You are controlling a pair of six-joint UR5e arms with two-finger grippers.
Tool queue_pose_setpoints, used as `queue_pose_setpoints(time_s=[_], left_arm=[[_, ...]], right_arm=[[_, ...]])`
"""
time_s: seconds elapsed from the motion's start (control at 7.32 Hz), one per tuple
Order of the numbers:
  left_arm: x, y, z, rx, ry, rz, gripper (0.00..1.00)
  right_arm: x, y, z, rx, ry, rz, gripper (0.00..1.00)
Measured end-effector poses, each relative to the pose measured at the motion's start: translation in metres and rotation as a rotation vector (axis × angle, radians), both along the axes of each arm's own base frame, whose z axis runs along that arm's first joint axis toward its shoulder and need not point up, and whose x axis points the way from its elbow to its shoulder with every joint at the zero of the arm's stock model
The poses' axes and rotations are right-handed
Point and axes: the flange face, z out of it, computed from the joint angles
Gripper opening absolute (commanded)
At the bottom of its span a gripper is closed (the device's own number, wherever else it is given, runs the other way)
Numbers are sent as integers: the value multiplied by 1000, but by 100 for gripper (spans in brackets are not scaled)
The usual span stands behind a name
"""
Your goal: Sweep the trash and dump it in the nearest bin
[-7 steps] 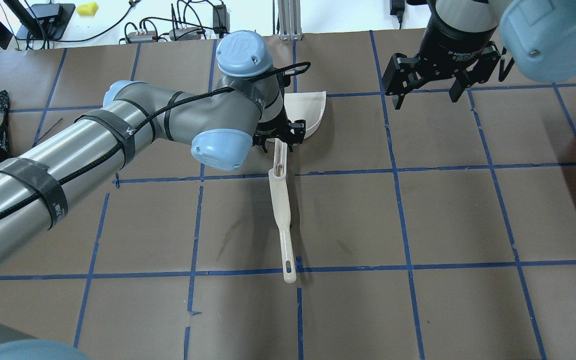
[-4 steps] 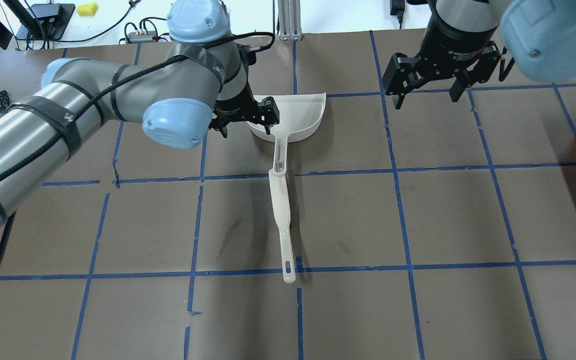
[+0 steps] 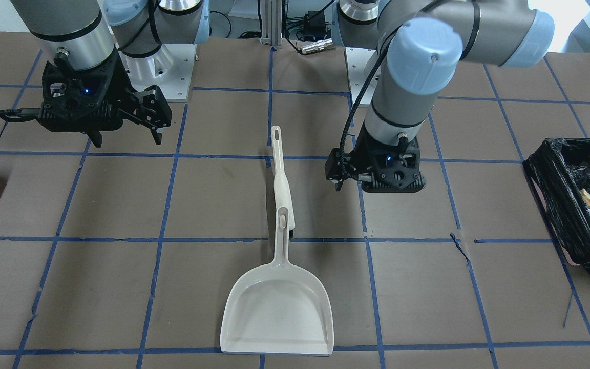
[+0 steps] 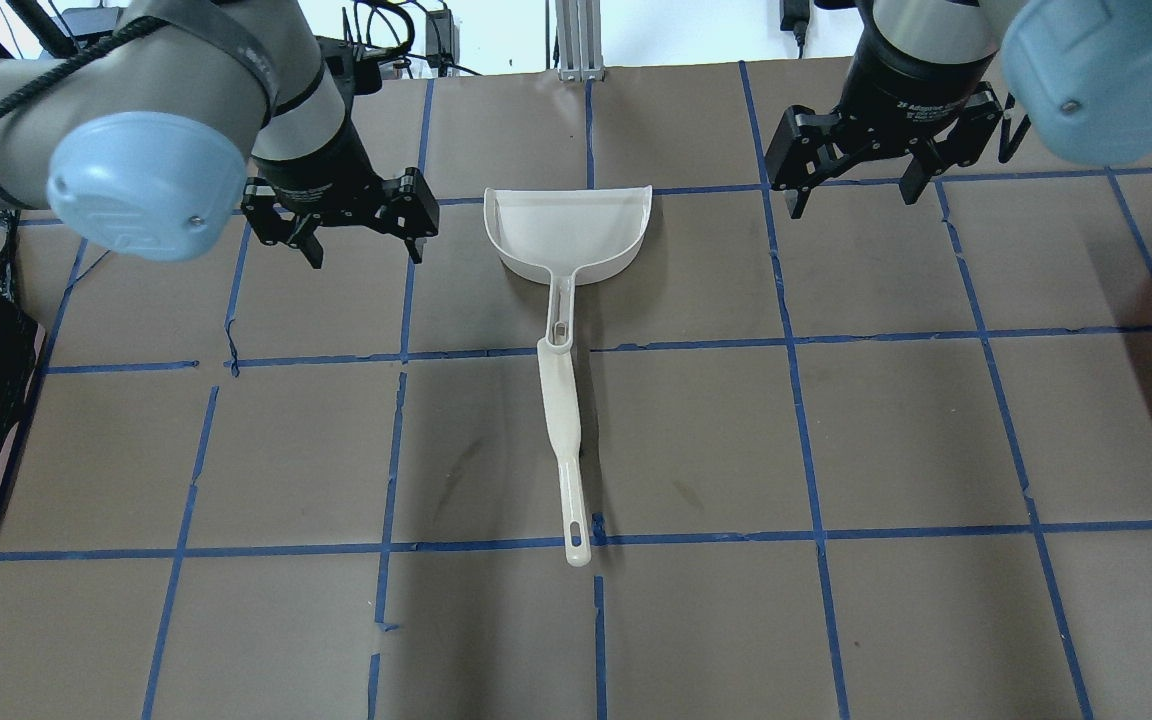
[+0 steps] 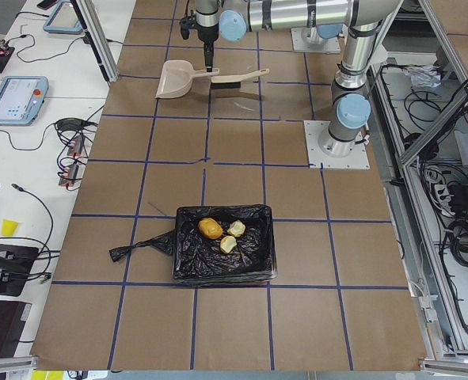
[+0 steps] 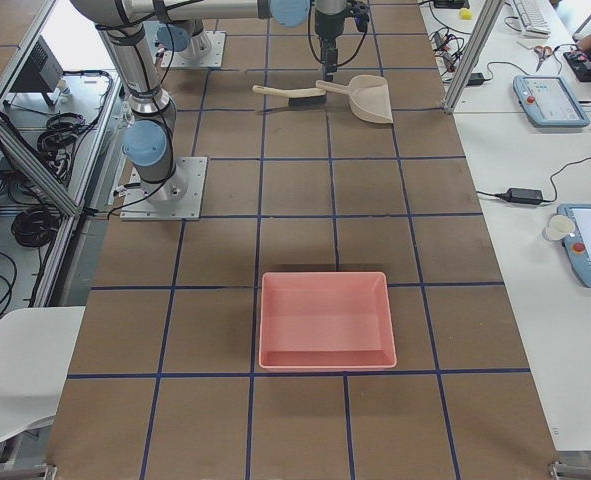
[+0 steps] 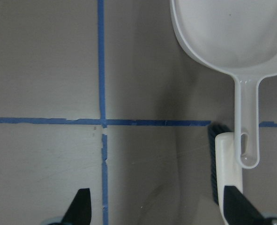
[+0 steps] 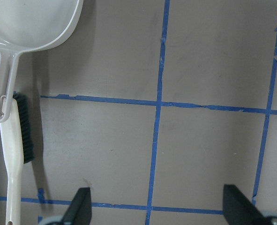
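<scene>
Moved: left pincer [image 4: 364, 250] is swinging leftward off the dustpan [image 4: 568, 230], jaws wide, empty.
Right pincer [image 4: 851, 200]: hovering wide, empty.
Trash [image 5: 211, 228]: lying inside bin [image 5: 188, 267]; dustpan sitting emptied on desk [image 4: 836, 450], likely parked.

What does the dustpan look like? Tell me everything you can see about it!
The dustpan is creamy white, like smooth plastic. It has a wide scoop with raised sides and a thin handle with a slot at its end. It lies flat and empty on the brown table. Its handle end overlaps the brush. Nothing grips it.
</scene>
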Motion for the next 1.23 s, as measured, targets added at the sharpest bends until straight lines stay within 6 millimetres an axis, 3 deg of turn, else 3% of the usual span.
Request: queue_pose_setpoints(time_s=[0.27,0.55,0.82,1.23], left_arm=[[11,8,49,22,-14,-9,100],[36,2,70,30,-6,13,100],[56,2,68,42,0,51,100],[55,1,41,72,-5,55,100]], right_arm=[[0,1,2,-3,0,1,100],[1,3,3,-5,-1,3,100],[1,3,3,-6,-1,3,100],[-1,2,3,-8,-1,0,100]])
